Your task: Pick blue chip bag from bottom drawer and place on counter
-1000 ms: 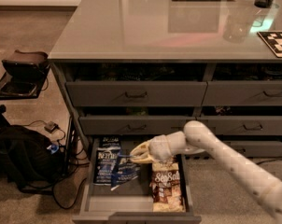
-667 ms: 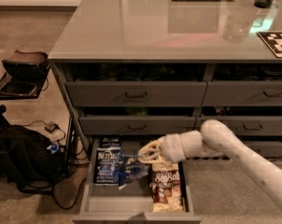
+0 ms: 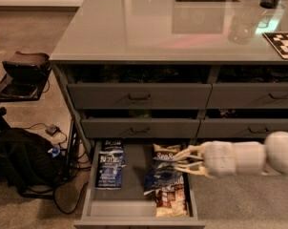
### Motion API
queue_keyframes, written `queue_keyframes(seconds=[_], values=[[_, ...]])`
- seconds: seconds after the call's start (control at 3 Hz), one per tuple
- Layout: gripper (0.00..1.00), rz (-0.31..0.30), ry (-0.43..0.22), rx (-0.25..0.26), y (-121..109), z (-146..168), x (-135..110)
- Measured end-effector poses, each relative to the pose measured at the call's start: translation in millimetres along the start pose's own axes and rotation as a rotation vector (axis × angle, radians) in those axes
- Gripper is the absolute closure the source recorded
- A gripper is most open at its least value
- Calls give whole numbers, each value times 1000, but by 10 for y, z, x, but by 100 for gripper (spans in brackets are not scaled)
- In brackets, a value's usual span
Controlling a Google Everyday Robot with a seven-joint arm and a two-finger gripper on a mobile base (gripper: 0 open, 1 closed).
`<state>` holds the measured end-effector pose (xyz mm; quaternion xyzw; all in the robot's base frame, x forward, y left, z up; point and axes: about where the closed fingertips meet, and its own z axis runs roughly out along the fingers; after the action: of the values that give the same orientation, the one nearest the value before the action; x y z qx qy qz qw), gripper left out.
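Gripper (image 3: pixel 177 161) rightward over drawer (image 3: pixel 134 181) (bag (image 3: pixel 160 178) lengthwise)

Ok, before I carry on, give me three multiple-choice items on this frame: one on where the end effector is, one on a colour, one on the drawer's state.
1. The end effector is over the bottom drawer's: A left side; B right side; C front panel.
2. The left bag in that drawer is: A dark blue; B tan; C red.
3. The bottom drawer is: A shut; B pulled open; C lifted out.

Answers:
1 B, it hangs by the right-hand bags.
2 A, it is dark blue with white lettering.
3 B, its floor and contents show below the shut drawer fronts.
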<state>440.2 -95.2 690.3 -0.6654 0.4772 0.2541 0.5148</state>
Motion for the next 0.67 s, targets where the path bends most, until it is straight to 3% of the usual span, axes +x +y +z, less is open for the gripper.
queue_keyframes(seconds=[0.67], values=[[100, 164, 21, 255, -477, -1202, -363]])
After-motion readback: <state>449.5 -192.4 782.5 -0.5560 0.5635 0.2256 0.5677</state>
